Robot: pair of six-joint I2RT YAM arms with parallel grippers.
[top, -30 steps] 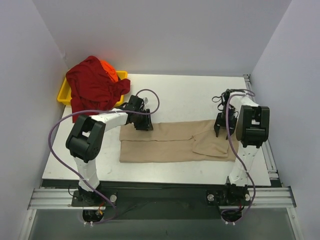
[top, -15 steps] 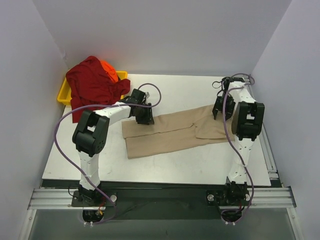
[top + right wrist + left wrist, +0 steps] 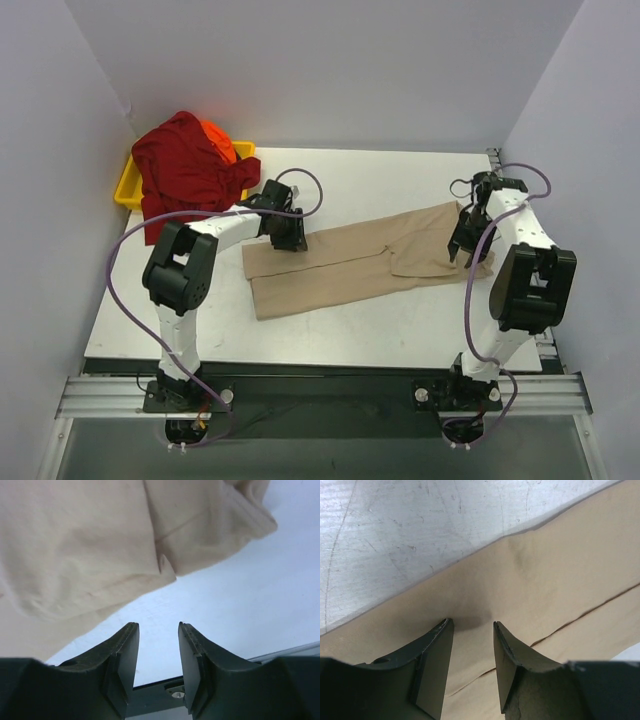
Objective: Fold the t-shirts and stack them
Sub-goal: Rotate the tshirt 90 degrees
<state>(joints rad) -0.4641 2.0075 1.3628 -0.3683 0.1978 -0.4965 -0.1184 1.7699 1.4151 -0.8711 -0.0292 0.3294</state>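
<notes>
The tan t-shirt (image 3: pixel 350 265), folded into a long strip, lies slanted across the table, its right end farther back. My left gripper (image 3: pixel 288 238) stands open low over its upper left edge; in the left wrist view the fingertips (image 3: pixel 470 624) straddle flat tan cloth (image 3: pixel 560 580) with no fold pinched between them. My right gripper (image 3: pixel 462 250) is open by the shirt's right end; its jaws (image 3: pixel 157 625) hang over bare table, just short of the tan cloth (image 3: pixel 75 555). The dark red t-shirt (image 3: pixel 185 175) is heaped at the back left, with the orange t-shirt (image 3: pixel 218 138) peeking out behind it.
A yellow tray (image 3: pixel 128 190) sits under the red heap at the table's back left corner. White tabletop (image 3: pixel 380 180) shows behind and in front of the tan strip. The table's right edge rail (image 3: pixel 540 320) runs close to the right arm.
The tan shirt's right end was dragged toward the back, turning the strip diagonal. The right gripper then came off the cloth, swung rightward, and its jaws narrowed a little. The left gripper barely moved.
</notes>
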